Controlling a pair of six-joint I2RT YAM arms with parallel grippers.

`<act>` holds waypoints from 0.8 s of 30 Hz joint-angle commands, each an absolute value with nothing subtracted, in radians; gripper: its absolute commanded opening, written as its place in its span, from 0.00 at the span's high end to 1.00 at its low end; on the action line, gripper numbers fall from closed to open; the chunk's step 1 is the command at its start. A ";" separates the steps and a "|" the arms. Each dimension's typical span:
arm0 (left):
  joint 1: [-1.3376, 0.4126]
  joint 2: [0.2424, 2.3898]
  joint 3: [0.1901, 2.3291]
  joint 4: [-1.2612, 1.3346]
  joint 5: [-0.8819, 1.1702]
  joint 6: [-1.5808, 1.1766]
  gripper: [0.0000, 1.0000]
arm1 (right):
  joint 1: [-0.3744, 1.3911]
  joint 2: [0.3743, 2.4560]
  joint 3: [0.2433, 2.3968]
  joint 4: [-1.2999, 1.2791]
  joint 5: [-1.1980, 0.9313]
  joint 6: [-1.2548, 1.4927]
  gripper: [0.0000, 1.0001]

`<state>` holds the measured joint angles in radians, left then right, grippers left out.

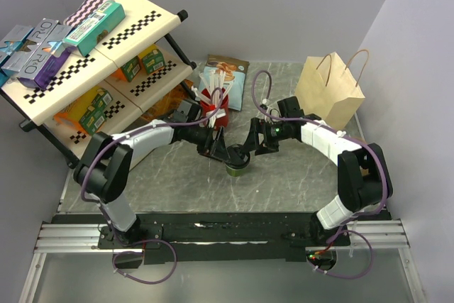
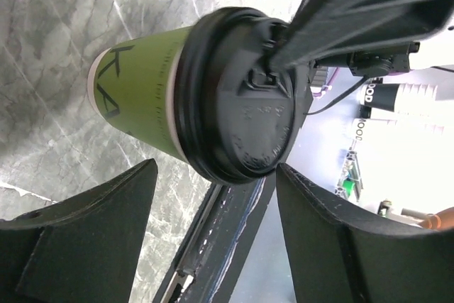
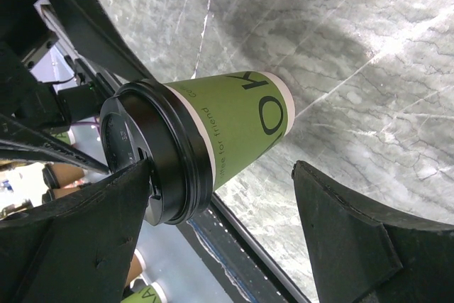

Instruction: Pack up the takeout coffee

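Note:
The takeout coffee (image 1: 236,159) is a green paper cup with a black lid, standing on the marble table between both grippers. In the left wrist view the lid (image 2: 241,101) faces the camera, just beyond my left gripper (image 2: 213,207), which is open and touches nothing. My left gripper (image 1: 216,148) is left of the cup. My right gripper (image 1: 250,145) is on the cup's right, open. In the right wrist view the cup (image 3: 237,122) stands in front of my right gripper (image 3: 220,200), and one finger (image 3: 85,239) is beside the lid.
A brown paper bag (image 1: 330,90) stands open at the back right. A red cup with white stirrers (image 1: 215,106) and a snack packet (image 1: 230,76) sit behind the cup. A tilted checkered shelf (image 1: 92,62) with boxes fills the back left.

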<state>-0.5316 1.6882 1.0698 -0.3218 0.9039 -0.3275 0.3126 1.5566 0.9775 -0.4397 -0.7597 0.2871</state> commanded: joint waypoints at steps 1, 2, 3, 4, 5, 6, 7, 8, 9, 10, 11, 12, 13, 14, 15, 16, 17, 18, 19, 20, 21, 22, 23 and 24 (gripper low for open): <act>-0.529 1.716 1.101 -0.287 0.948 -0.357 0.27 | 0.321 1.545 0.962 -0.430 -0.747 0.275 0.13; -0.529 1.720 1.098 -0.284 0.950 -0.362 0.27 | 0.321 1.543 0.960 -0.428 -0.747 0.278 0.13; -0.529 1.724 1.095 -0.282 0.954 -0.368 0.27 | 0.321 1.542 0.957 -0.428 -0.746 0.276 0.13; -0.529 1.727 1.092 -0.275 0.956 -0.371 0.28 | 0.319 1.539 0.957 -0.426 -0.746 0.278 0.13; -0.529 1.730 1.091 -0.272 0.956 -0.374 0.28 | 0.319 1.537 0.954 -0.423 -0.744 0.278 0.13; -0.528 1.735 1.092 -0.273 0.954 -0.377 0.28 | 0.319 1.534 0.951 -0.423 -0.744 0.278 0.13; -0.529 1.738 1.092 -0.282 0.948 -0.376 0.29 | 0.319 1.531 0.948 -0.423 -0.741 0.279 0.13; -0.529 1.738 1.094 -0.297 0.937 -0.371 0.29 | 0.318 1.531 0.945 -0.422 -0.741 0.279 0.13; -0.529 1.744 1.095 -0.310 0.914 -0.356 0.30 | 0.316 1.531 0.943 -0.423 -0.739 0.281 0.13; -0.529 1.746 1.095 -0.324 0.899 -0.348 0.30 | 0.313 1.531 0.940 -0.422 -0.739 0.287 0.13; -0.529 1.752 1.097 -0.353 0.887 -0.333 0.33 | 0.311 1.532 0.933 -0.417 -0.741 0.291 0.12; -0.529 1.755 1.095 -0.362 0.876 -0.328 0.34 | 0.308 1.532 0.930 -0.417 -0.741 0.294 0.12; -0.529 1.756 1.094 -0.371 0.852 -0.324 0.35 | 0.305 1.535 0.930 -0.414 -0.739 0.298 0.12; -0.529 1.762 1.091 -0.385 0.844 -0.313 0.37 | 0.305 1.536 0.927 -0.414 -0.739 0.299 0.12; -0.529 1.767 1.085 -0.390 0.833 -0.310 0.38 | 0.304 1.537 0.925 -0.413 -0.739 0.301 0.12; -0.529 1.772 1.083 -0.394 0.816 -0.310 0.39 | 0.304 1.539 0.925 -0.410 -0.739 0.301 0.12; -0.529 1.778 1.080 -0.402 0.808 -0.305 0.41 | 0.302 1.540 0.925 -0.410 -0.739 0.301 0.12; -0.528 1.782 1.078 -0.405 0.802 -0.304 0.42 | 0.301 1.539 0.925 -0.410 -0.738 0.302 0.12; -0.529 1.786 1.078 -0.410 0.796 -0.304 0.43 | 0.301 1.542 0.925 -0.411 -0.738 0.302 0.12; -0.529 1.792 1.077 -0.416 0.778 -0.298 0.44 | 0.301 1.542 0.925 -0.410 -0.738 0.302 0.12; -0.529 1.795 1.075 -0.428 0.761 -0.293 0.45 | 0.301 1.540 0.923 -0.410 -0.736 0.304 0.12; -0.529 1.799 1.075 -0.433 0.746 -0.291 0.46 | 0.299 1.542 0.922 -0.407 -0.736 0.305 0.12; -0.529 1.807 1.075 -0.436 0.720 -0.284 0.47 | 0.299 1.542 0.919 -0.405 -0.736 0.305 0.12; -0.528 1.813 1.077 -0.442 0.704 -0.282 0.47 | 0.299 1.540 0.916 -0.403 -0.735 0.308 0.12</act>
<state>-0.5304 1.7412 1.0954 -0.3649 0.9451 -0.3588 0.3038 1.5539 0.9417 -0.3965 -0.7795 0.3141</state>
